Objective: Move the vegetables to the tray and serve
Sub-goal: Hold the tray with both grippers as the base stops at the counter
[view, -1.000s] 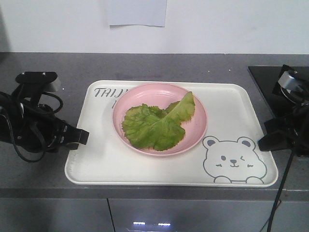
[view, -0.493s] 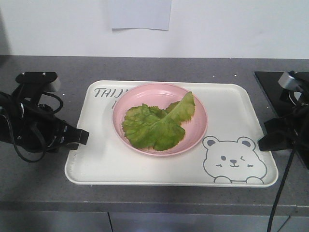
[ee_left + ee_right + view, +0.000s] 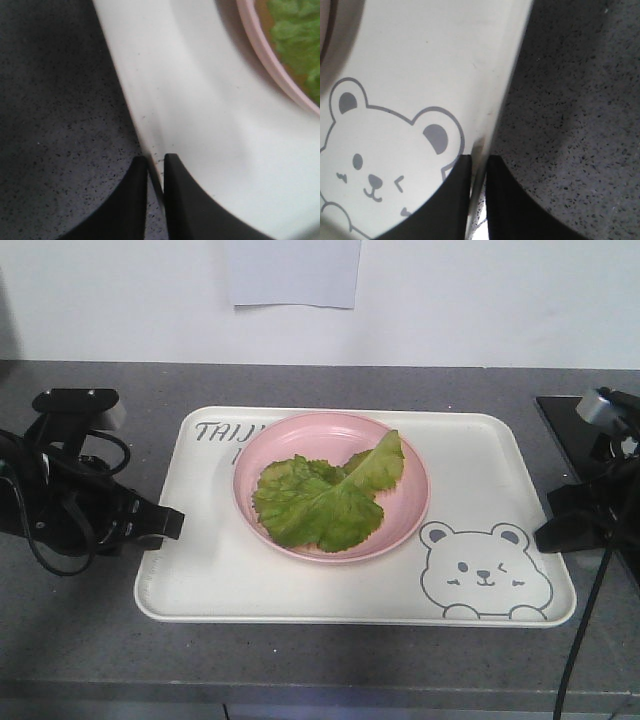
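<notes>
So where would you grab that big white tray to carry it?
By the raised rim on its two short ends, coming in from each side. The tray is wide and flat, with a loaded pink plate on it, so two opposite grips keep it level. The left claw and right claw already pinch those rims.

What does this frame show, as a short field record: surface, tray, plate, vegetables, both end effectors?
surface: grey speckled counter
tray: cream tray with bear drawing, held above the counter
plate: pink plate on the tray
vegetables: lettuce leaves in the plate
left end effector: shut on the tray's left rim
right end effector: shut on the tray's right rim
</notes>
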### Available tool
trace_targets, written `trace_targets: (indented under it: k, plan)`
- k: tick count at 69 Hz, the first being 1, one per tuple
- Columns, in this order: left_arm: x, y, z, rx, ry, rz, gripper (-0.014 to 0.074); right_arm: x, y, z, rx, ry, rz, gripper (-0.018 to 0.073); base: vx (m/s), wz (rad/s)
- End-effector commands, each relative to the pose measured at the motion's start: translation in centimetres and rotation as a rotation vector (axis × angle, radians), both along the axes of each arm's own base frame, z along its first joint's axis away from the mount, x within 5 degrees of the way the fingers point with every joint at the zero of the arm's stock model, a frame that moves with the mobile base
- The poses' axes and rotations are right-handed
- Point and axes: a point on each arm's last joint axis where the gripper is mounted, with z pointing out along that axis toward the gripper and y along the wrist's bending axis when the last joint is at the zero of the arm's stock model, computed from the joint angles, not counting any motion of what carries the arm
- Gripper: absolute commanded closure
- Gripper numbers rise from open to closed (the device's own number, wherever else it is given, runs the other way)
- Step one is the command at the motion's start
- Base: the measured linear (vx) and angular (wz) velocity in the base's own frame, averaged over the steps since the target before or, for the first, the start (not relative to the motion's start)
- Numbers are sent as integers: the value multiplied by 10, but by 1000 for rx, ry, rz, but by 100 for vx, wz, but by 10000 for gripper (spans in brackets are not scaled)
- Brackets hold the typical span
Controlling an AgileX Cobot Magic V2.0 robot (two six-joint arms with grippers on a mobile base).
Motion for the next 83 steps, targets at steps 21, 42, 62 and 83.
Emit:
trace_targets:
  k: [21,42,62,83]
  plan:
    - [-1,-8,24,-98,-115,-3,602,-7,14,22,104,-58,63,562,5,1]
    - [-1,-8,24,-98,-115,-3,602,-7,14,22,104,-58,63,562,5,1]
    - [-1,-8,24,-98,-115,-3,602,-7,14,22,104,-58,63,562,6,1]
    - [-1,-8,24,-98,-115,-3,602,-7,14,22,104,-58,63,562,6,0]
